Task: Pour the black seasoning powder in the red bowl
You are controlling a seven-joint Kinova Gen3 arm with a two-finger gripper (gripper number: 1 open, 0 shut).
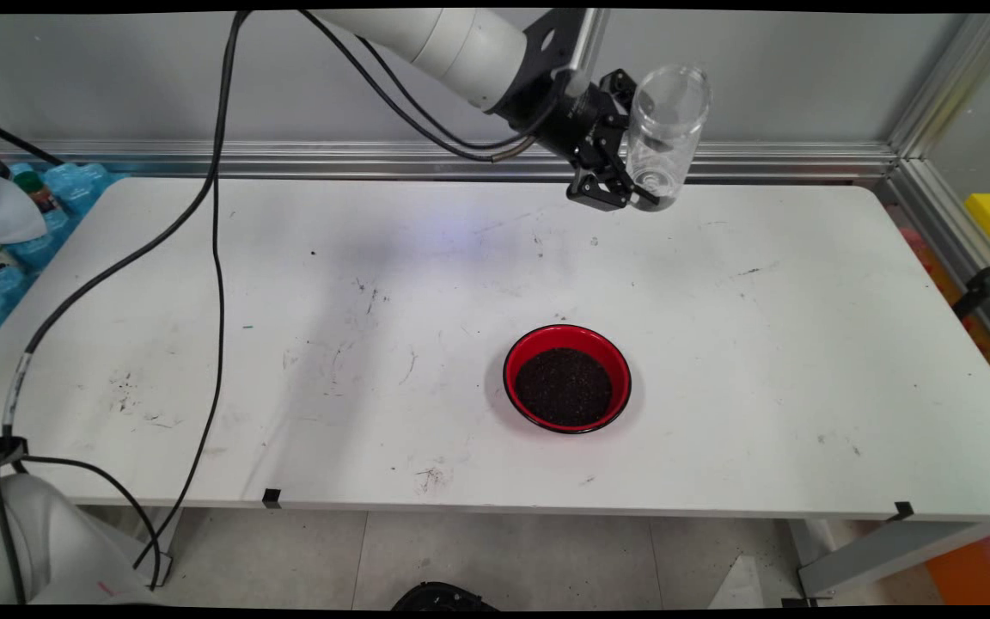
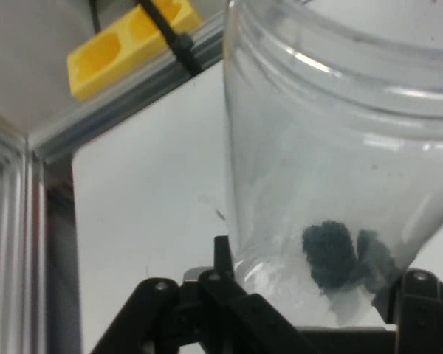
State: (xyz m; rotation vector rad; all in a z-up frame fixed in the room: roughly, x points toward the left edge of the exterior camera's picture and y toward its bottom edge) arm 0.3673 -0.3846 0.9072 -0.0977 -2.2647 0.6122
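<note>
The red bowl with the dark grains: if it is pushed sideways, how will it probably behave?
The red bowl looks low and wide, so it would probably slide, not tip. Its dark grains lie loose, so a quick push may spill some. The fill probably makes it heavier than an empty bowl.

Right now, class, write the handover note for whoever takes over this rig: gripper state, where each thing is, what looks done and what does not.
Gripper: shut on the clear plastic jar, held high above the table's far side, mouth up and tilted.
Jar: nearly empty; the hand view shows only a small dark clump near its base.
Red bowl: on the table, nearer the front edge, apart from the gripper, filled with dark grains.
Done: grains are in the bowl.
Left: jar not yet set down.
</note>
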